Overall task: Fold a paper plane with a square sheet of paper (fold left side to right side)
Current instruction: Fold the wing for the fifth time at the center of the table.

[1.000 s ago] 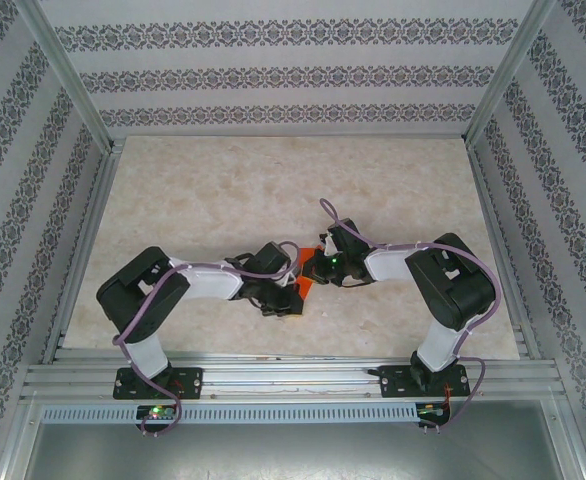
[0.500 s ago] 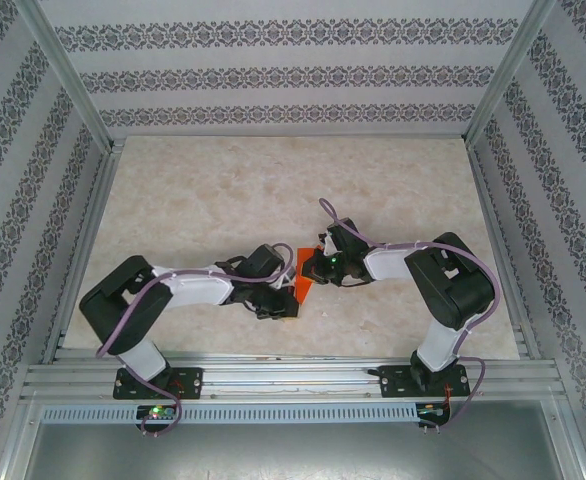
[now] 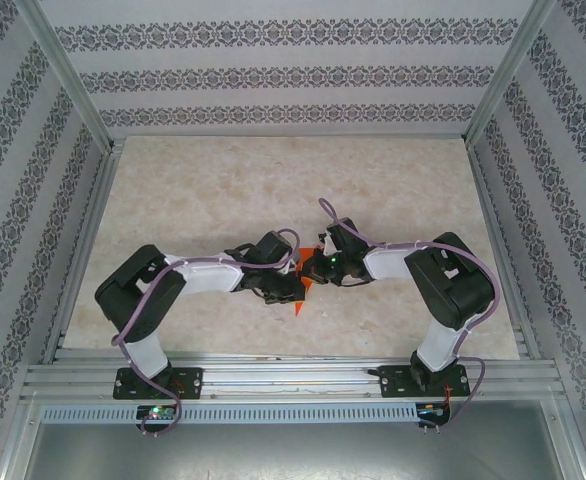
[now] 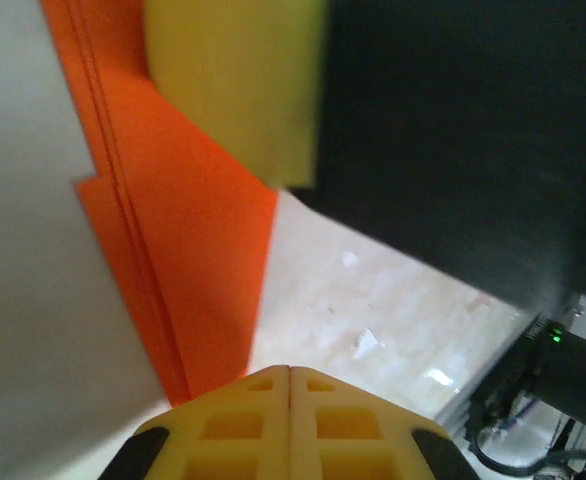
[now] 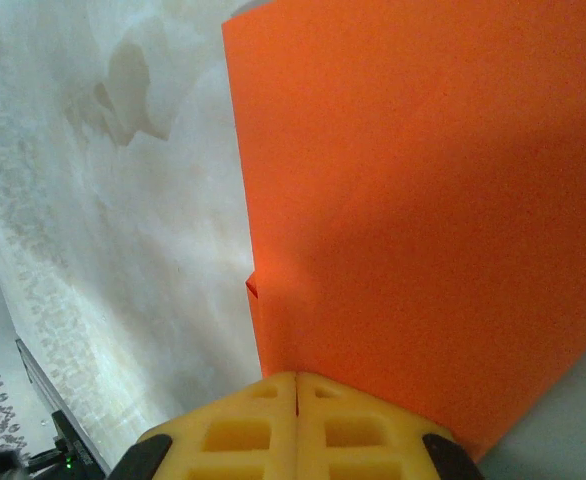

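The sheet of paper (image 3: 299, 303) is bright orange and folded into a narrow shape with a pointed near end, lying on the table between the two arms. In the left wrist view its layered folded edges (image 4: 193, 250) run up the left side. My left gripper (image 3: 287, 288) is shut, with its closed tips (image 4: 289, 372) at the paper's edge and nothing between them. My right gripper (image 3: 311, 270) is also shut; its closed tips (image 5: 297, 376) rest on the flat orange face (image 5: 423, 200). One yellow right finger (image 4: 233, 80) sits on the paper.
The pale marbled table (image 3: 203, 200) stretches to the back and to both sides of the arms. Patterned walls and an aluminium frame (image 3: 283, 128) enclose it. The right arm's black body (image 4: 453, 130) looms close beside the left gripper.
The left arm first drew back toward its base, then swung forward again. Its gripper now sits farther up the paper, uncovering the pointed near end. The right arm stayed put.
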`<control>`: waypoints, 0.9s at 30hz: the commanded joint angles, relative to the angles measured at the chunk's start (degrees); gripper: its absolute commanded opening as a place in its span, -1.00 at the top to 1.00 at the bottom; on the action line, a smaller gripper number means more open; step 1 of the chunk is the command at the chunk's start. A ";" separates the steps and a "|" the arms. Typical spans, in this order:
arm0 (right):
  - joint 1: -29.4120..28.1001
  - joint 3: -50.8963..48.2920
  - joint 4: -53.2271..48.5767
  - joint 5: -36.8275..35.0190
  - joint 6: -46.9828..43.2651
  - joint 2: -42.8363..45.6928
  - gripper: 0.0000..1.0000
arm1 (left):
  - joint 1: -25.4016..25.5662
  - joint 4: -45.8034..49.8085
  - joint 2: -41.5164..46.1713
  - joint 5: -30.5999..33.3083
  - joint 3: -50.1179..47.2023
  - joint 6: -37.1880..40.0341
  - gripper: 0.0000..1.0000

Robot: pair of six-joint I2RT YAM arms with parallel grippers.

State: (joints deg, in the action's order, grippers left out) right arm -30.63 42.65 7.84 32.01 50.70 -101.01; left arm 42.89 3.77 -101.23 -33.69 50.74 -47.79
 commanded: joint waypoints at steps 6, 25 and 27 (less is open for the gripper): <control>0.17 1.94 -3.81 -0.73 -0.88 0.79 1.00 | -0.62 1.18 -3.44 3.22 -0.20 1.83 1.00; -1.27 -2.99 1.38 -1.49 0.02 2.86 1.00 | -0.54 -0.79 -2.04 3.76 -4.07 -0.50 1.00; -1.28 -3.10 1.52 -1.84 -0.31 2.13 1.00 | -0.51 -0.32 -1.87 3.79 -4.06 -0.55 1.00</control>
State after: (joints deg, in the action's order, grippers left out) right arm -31.66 40.29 7.79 31.66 49.80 -97.71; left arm 42.72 -0.60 -102.69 -32.93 48.73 -47.83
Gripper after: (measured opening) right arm 0.043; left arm 0.045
